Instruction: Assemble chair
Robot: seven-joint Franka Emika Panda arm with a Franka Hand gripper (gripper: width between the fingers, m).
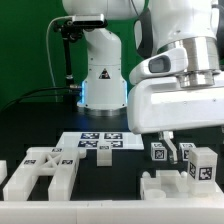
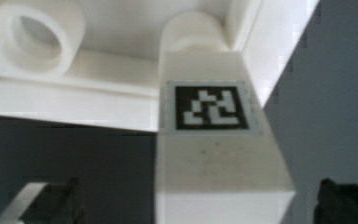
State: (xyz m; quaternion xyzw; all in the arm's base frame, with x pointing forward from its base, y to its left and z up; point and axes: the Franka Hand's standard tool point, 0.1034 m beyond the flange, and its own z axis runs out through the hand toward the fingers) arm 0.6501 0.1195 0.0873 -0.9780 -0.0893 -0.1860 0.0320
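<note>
While I'm watching this from my desk, the claw (image 1: pixel 172 151) is spread wide apart with nothing in it, hanging low over a bunch of chair parts (image 1: pixel 165 187) on the exterior view's right. On the wrist view, a square white post (image 2: pixel 220 160) with a black-and-white tag (image 2: pixel 208 108) runs straight down the gap between the two dark fingers (image 2: pixel 43 200). There's a sliver of space on either side, so no contact as far as I can see. Past the post sits another white piece with a round hole (image 2: pixel 34 45). So the chair is mostly loose bits on the black surface (image 1: pixel 110 175), with one leg already standing in the seat. A slotted panel (image 1: pixel 40 172) lies well apart on the exterior view's left, and the marker board (image 1: pixel 100 143) is between the two groups, a bit further back.
</note>
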